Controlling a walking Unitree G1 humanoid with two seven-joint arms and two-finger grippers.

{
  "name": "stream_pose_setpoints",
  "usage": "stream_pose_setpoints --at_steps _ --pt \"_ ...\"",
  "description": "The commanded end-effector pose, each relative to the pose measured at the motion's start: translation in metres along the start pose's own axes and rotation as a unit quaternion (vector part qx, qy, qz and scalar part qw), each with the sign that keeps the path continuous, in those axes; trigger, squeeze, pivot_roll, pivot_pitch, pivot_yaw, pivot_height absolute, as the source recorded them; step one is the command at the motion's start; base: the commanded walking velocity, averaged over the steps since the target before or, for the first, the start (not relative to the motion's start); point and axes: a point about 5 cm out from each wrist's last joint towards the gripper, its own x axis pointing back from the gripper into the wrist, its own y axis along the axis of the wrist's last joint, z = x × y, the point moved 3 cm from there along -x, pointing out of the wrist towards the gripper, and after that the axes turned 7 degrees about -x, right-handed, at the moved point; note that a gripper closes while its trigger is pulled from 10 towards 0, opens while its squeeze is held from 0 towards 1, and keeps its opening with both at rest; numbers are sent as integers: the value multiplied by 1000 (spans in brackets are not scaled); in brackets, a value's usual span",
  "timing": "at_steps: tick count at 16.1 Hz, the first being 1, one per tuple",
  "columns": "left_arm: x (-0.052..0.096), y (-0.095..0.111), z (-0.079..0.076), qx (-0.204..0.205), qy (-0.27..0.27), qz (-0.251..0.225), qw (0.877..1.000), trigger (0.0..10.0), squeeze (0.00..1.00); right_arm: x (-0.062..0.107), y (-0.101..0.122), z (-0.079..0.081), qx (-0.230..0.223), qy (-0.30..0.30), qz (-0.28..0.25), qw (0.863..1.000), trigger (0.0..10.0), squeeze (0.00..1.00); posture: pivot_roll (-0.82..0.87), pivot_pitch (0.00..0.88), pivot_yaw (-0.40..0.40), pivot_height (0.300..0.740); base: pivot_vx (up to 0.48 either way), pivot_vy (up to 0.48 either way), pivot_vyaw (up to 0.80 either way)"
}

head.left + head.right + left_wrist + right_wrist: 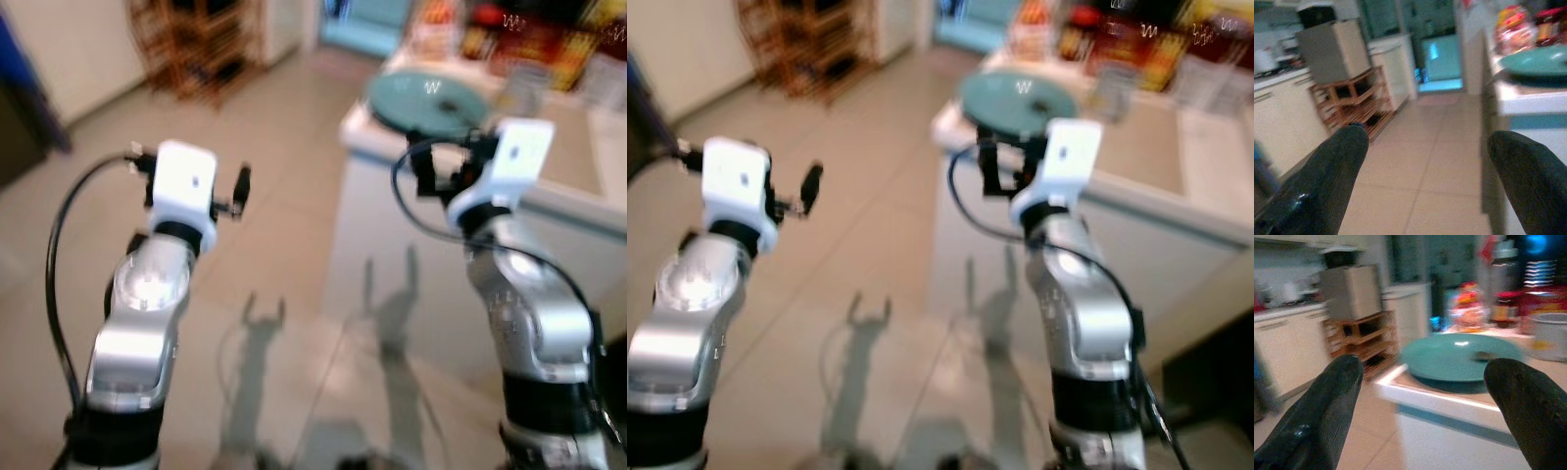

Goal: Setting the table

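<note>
- One teal plate [1462, 356] is lying flat near the corner of the white counter [1449, 404], with one small dark thing [1482, 355] resting on it, too blurred to identify.
- Behind the plate, one pale pot [1549, 335], one red-lidded jar [1505, 308] and one bright packet [1468, 311] are standing on the counter; other packets further back are blurring together and cannot be counted.
- One wooden rack [1355, 102] is standing on the tiled floor [284, 245] against the far cabinets.
- The right pincer [1425, 396] is reaching forward at counter height, just short of the plate, its two fingers [1327, 406] spread wide and holding nothing.
- The left pincer [1422, 166] is being held out over the floor, well apart from the counter, its two fingers likewise parted and empty.
</note>
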Motion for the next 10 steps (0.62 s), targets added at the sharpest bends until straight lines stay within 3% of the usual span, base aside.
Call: stream_pose_setpoints --at_steps 1,10 --pt "-1 4 -6 -2 -20 -9 1000 10000 0 2 9 -4 -3 -7 -12 1000 10000 0 121 44 -45 740 379 0 0" --pt "-1 4 -5 -10 -28 -12 999 10000 0 7 8 -10 8 2 9 1000 10000 0 127 26 -34 740 383 0 0"
